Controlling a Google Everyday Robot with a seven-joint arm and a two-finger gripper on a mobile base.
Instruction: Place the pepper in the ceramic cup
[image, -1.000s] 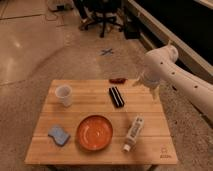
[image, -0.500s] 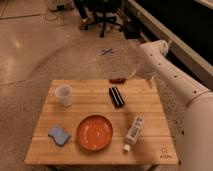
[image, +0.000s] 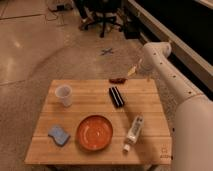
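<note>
Pincer (image: 133, 71) shifted left, still open, empty, pepper (image: 118, 80) just beside it, lower left.

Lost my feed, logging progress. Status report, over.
Gripper open, near far edge of table, just right of pepper. Pepper on table, not gripped. Ceramic cup upright at left end. Black bar close beside pepper, may crowd the grasp.

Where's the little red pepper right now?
The pepper lies at the table's far edge, right of middle, behind the black bar; the gripper hovers beside it.
</note>
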